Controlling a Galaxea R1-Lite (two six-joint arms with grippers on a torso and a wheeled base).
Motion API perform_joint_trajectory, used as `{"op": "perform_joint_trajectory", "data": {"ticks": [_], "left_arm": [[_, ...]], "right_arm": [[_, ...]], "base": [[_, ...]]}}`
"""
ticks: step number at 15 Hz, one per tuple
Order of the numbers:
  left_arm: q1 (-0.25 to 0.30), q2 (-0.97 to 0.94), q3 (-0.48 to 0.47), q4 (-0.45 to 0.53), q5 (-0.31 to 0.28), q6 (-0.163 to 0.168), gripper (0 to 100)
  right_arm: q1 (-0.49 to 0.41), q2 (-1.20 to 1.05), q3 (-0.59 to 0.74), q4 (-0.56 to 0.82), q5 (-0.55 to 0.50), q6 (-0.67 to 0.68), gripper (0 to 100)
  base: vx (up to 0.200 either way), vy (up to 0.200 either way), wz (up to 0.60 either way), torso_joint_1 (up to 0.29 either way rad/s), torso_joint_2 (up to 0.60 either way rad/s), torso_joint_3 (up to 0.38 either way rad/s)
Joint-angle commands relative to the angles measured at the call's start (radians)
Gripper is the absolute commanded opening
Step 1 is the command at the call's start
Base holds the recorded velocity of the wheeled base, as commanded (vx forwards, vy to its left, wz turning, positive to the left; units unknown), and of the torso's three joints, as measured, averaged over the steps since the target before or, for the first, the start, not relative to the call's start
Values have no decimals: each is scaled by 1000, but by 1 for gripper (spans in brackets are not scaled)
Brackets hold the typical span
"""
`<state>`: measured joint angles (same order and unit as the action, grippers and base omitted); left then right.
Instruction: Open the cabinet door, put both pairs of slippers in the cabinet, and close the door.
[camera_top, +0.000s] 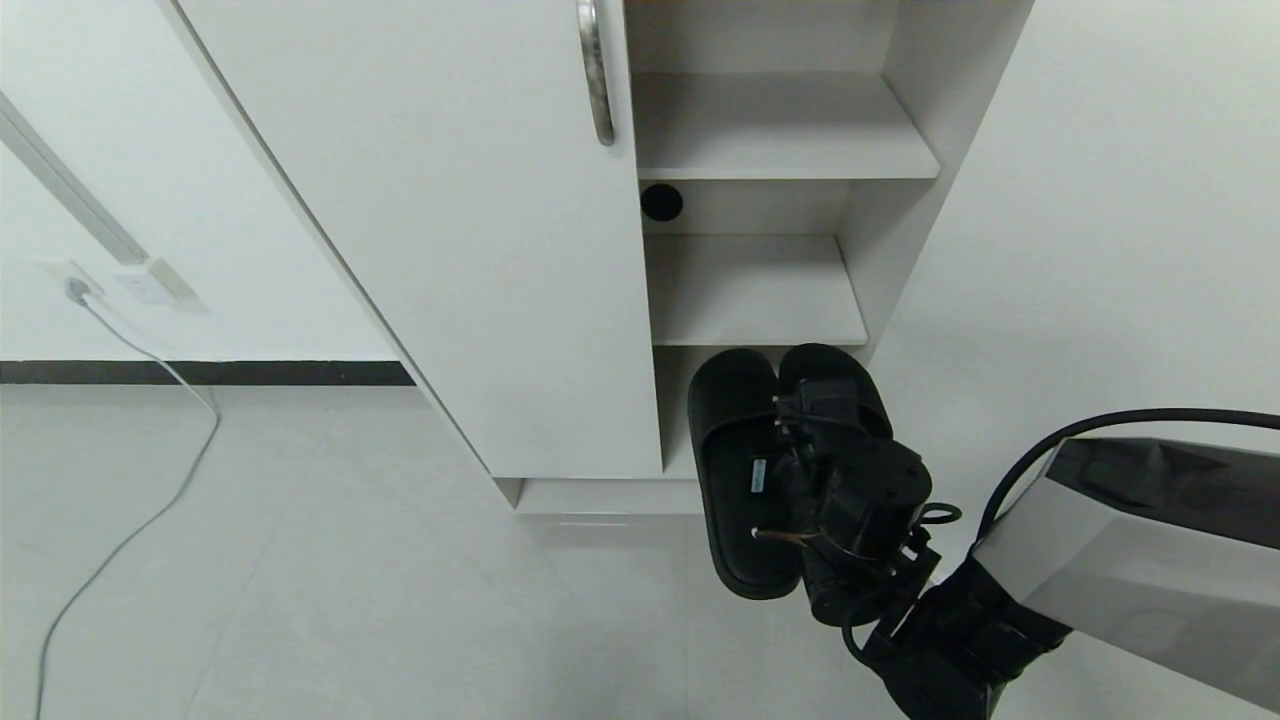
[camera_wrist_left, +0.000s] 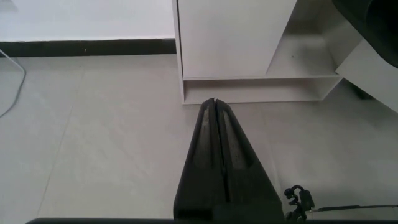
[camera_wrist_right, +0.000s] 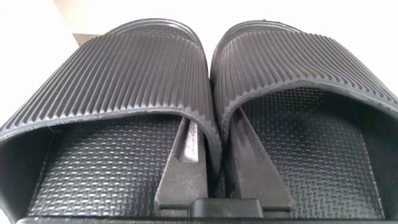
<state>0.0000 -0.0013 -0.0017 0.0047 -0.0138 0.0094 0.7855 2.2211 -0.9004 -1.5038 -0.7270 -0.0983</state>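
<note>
Slippers (camera_top: 742, 470) in right gripper (camera_top: 800, 420), before open cabinet (camera_top: 750, 290)

2 black slippers (camera_top: 740, 440) with ribbed straps are hanging side by side above the floor (camera_top: 300, 560), touching, toes pointing into the bottom compartment of the white cabinet (camera_top: 780, 130), whose right half is standing open.
</note>
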Motion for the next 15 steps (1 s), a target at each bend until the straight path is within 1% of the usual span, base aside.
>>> {"op": "perform_joint_trajectory", "data": {"ticks": [1, 7, 10, 12, 15], "left_arm": [[0, 1, 0, 0, 0, 0, 0], [0, 1, 0, 0, 0, 0, 0], [0, 1, 0, 0, 0, 0, 0], [0, 1, 0, 0, 0, -2, 0], [0, 1, 0, 0, 0, -2, 0]], "right_arm": [[1, -6, 0, 2, 0, 0, 0], [0, -1, 0, 10, 3, 0, 0], [-6, 14, -34, 48, 3, 2, 0], [-26, 45, -97, 79, 5, 3, 0], [-68, 89, -226, 143, 6, 9, 0]], "base": [[200, 0, 0, -2, 7, 7], [200, 0, 0, 2, 5, 2], [0, 0, 0, 0, 0, 0], [0, 0, 0, 0, 0, 0], [0, 0, 0, 0, 0, 0]]}}
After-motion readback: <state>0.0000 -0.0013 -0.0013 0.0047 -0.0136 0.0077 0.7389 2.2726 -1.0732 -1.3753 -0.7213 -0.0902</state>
